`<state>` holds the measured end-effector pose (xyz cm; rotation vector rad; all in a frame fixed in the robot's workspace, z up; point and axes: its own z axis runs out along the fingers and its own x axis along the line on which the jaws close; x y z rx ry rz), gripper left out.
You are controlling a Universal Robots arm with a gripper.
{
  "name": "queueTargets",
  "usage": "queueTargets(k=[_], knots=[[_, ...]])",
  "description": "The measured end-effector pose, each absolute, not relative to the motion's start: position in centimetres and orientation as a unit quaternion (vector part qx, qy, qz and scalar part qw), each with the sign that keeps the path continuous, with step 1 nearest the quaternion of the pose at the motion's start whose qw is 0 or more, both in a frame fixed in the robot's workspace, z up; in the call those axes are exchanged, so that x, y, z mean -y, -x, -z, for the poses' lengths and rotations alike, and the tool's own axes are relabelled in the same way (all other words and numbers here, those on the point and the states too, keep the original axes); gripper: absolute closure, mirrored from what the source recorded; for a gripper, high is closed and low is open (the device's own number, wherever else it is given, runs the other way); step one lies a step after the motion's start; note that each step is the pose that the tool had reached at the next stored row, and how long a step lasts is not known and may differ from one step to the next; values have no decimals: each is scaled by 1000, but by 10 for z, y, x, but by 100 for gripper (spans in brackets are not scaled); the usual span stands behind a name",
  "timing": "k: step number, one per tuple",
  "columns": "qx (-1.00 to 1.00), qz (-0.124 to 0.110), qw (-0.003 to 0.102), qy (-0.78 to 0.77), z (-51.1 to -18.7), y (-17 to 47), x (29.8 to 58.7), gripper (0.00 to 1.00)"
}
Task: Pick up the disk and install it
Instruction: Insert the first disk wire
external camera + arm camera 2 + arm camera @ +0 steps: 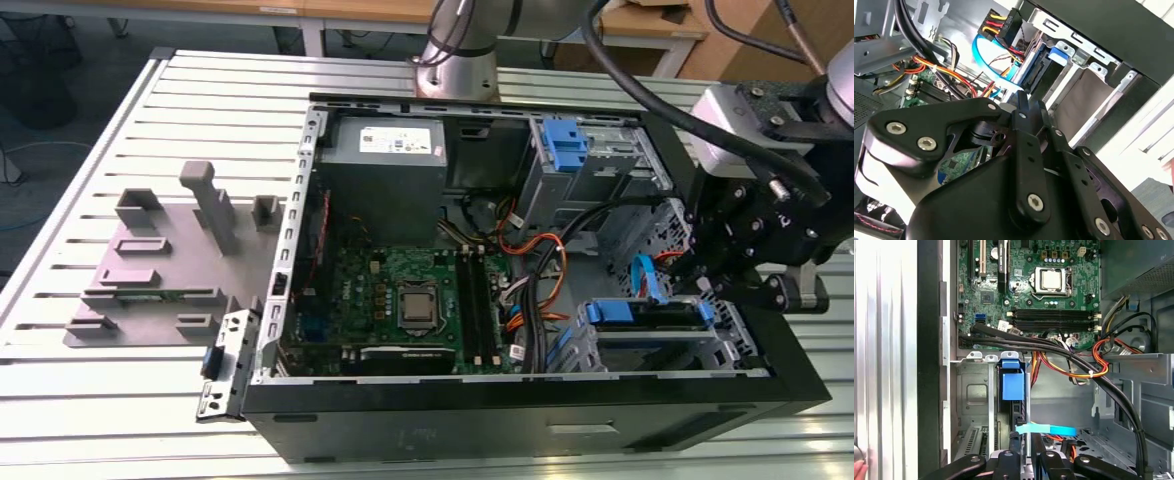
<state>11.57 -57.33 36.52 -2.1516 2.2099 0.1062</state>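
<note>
- Slatted metal table [80,400] carries an open computer case [441,435] with its motherboard [400,300] exposed; a grey stand [160,270] lies beside the case.
- Disk [1013,386], framed by its blue bracket, sits in the drive cage [971,390] at the case's corner.
- Gripper [1024,440] hangs at the disk's end; I cannot tell whether it is clamped or released.

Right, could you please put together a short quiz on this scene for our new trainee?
1. True or false: the grey stand sits on the table, outside the computer case.
2. Which is the gripper nearest to: A the stand, B the disk, C the motherboard?
3. What colour is the disk's bracket?
Key: 1 true; 2 B; 3 blue.
</note>
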Motion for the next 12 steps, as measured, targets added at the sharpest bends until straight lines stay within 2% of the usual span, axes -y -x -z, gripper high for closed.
queueTargets(k=[12], knots=[[-716,-34,28,697,-366,-120,573,76]])
